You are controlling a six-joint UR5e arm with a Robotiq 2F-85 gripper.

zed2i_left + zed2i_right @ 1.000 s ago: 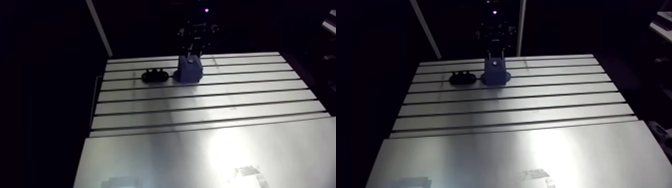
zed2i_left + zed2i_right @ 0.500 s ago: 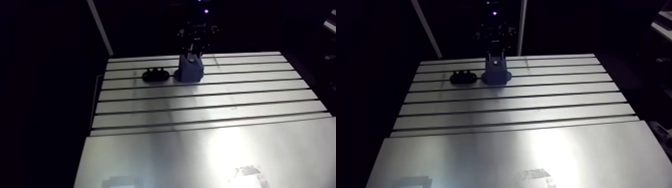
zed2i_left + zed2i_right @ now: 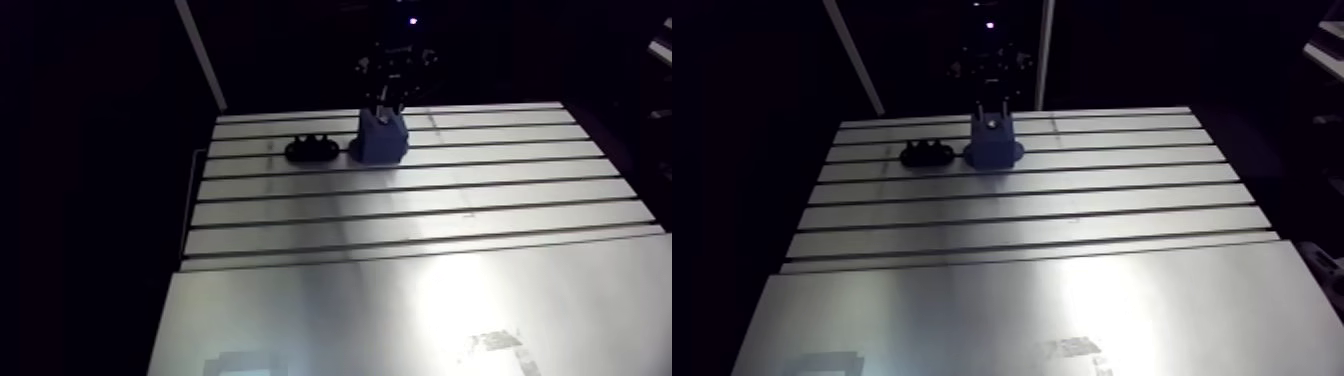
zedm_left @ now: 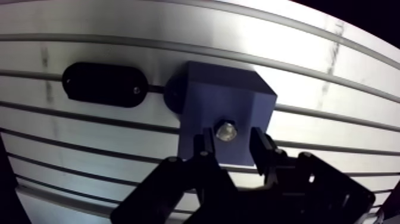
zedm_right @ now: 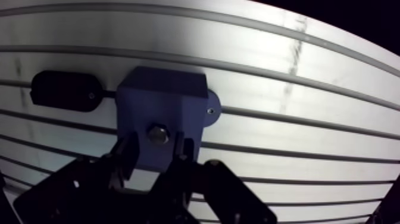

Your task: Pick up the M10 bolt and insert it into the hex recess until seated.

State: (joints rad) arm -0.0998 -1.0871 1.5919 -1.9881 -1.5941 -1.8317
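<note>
Since only its head shows, the M10 bolt (image 4: pixel 226 130) looks already sunk in the hex recess on the slanted face of the blue block (image 4: pixel 220 95) — its shank is hidden inside, so its long axis runs into that face, head pointing back out at the wrist. The gripper (image 4: pixel 231 142) straddles the head with fingers apart, a gap on each side, gripping nothing. I judge insertion done or nearly so; what remains is confirming the seat and backing off along the bolt's axis without brushing it. A black oval part (image 4: pixel 104 84) lies just beside the block on the slotted table (image 4: pixel 333 101).
</note>
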